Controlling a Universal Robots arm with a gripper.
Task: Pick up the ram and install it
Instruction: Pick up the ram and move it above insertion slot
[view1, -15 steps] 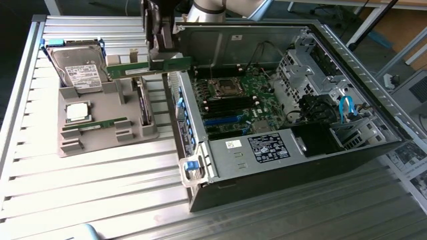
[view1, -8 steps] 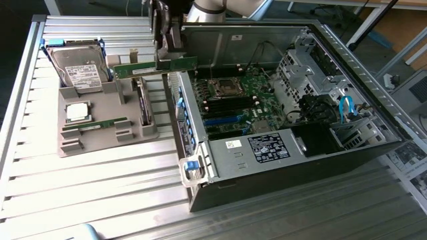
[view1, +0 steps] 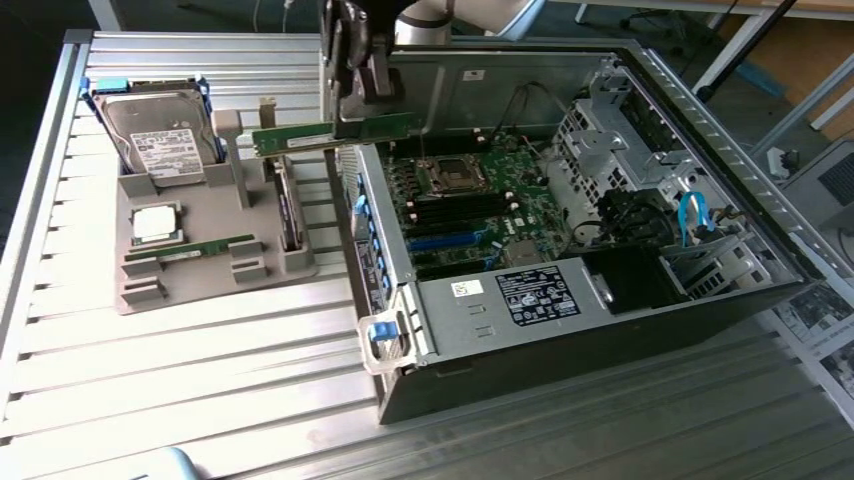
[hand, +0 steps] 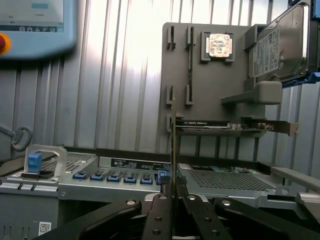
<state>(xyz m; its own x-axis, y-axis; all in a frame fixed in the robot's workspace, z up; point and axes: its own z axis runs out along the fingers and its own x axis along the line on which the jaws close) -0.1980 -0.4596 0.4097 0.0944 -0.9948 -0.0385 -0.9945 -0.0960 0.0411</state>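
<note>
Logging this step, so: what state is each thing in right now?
ram: held aloft, level
tool: shut on the ram
second ram stick: resting in the grey holder
hard drive: propped tilted in the holder
CPU chip: lying flat in the holder
computer case: side open

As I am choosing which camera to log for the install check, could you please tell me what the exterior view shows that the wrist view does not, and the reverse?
The exterior view adds the motherboard and a blue cable inside the open computer case. The wrist view adds a pendant with a red button. Both share the claw shut on the ram, plus the hard drive and the CPU chip on the gray holder.
</note>
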